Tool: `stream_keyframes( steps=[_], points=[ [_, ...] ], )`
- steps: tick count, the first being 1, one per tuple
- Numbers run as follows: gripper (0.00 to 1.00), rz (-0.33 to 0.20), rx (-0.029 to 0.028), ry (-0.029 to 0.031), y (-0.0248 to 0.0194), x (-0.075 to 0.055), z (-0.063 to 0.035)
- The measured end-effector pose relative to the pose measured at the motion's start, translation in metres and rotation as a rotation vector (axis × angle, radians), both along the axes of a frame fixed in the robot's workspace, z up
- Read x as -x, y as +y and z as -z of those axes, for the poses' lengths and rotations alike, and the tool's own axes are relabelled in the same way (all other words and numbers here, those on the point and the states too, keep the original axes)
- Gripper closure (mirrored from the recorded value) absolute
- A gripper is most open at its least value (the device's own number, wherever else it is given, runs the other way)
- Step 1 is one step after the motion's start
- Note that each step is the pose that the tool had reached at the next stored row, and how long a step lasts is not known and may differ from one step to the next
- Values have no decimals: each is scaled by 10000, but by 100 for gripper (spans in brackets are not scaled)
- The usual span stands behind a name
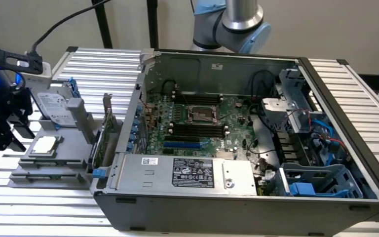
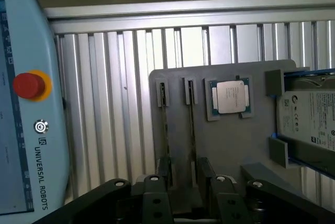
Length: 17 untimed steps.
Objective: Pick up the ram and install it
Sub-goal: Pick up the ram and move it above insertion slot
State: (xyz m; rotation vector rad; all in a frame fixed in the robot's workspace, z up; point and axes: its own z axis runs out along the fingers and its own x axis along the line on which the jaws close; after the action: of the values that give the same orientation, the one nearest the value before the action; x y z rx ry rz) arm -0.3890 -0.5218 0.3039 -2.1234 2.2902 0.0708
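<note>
**RAM sitting in the parts tray, claw parked over it**

The black two-finger gripper (image 2: pixel 183 176) was spread open, with bare grey tray showing between its fingertips (image 2: pixel 164 170). It wasn't pinching anything.

The ram (image 2: pixel 191 130), a thin greenish stick seen edge-on, stood in a slot of the flat grey plastic parts tray (image 2: pixel 225 145), and its near end ran right in between the fingers. A second thin stick (image 2: pixel 164 124) stood in the next slot over, lined up with one finger. Edge-on like that, I couldn't make out any chips.

Just beside those slots lay a square silver-lidded processor (image 2: pixel 230 97); there was writing on the lid, but I couldn't read it. Past that was a silver hard drive in a blue frame (image 2: pixel 309 119), its white label too small to read.

The only text I could actually read was "UNIVERSAL ROBOTS" on the pale blue teach pendant (image 2: pixel 31 130), under its red stop button (image 2: pixel 27 85) on a yellow ring.

In the exterior view the tray sat at the left on the ribbed aluminium table (image 1: pixel 45 217). A tall green card with a metal bracket (image 1: pixel 107 128) stood between the tray and the open grey computer case (image 1: pixel 242 210). Inside were the green motherboard (image 1: pixel 229 111) and a silver power supply (image 1: pixel 136 173) with stickers I couldn't make out.
</note>
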Motion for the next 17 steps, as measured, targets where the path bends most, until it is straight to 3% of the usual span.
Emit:
stream_keyframes(
  steps=[10,17],
  points=[
    [64,-81,-92,1,-84,-34,145],
    [64,-135,-193,-1,-118,-57,235]
  ],
)
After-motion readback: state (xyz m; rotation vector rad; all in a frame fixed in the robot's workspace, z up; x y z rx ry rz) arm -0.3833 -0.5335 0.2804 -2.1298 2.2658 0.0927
